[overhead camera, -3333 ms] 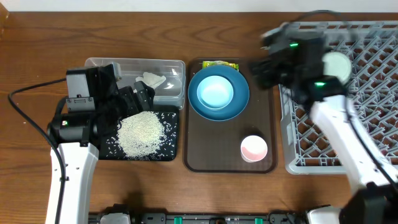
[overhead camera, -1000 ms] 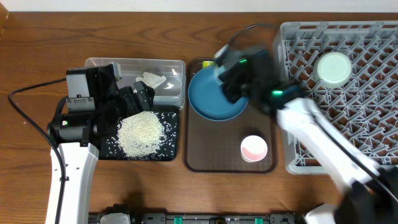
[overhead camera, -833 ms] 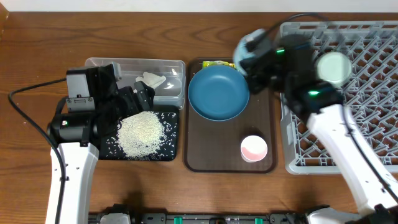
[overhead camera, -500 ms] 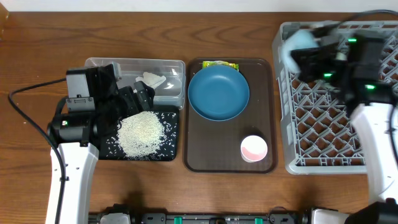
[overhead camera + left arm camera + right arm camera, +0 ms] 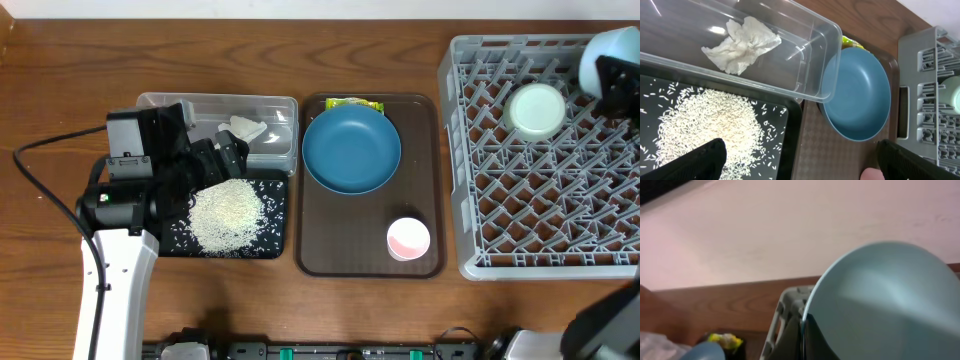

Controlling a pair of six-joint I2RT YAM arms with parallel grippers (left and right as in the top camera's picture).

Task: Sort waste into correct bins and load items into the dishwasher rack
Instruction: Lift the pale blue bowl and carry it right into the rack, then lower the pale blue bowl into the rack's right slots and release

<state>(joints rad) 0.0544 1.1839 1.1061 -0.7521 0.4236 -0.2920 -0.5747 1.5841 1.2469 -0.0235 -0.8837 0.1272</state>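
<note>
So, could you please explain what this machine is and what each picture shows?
It is two robot arms with two-finger grippers. One picture looks down from above the table; the other two come from wrist cameras. The left gripper hangs open over a black tray of rice, beside a clear tub holding a tissue. A brown tray carries a blue plate, a pink cup and a snack wrapper. The right gripper is shut on a light-blue bowl over a corner of the grey rack, where a pale bowl sits.

Bare brown tray (image 5: 340, 230) between blue plate (image 5: 351, 150) and pink cup (image 5: 408, 239); rack (image 5: 540, 210) pegs (dense) alongside
</note>
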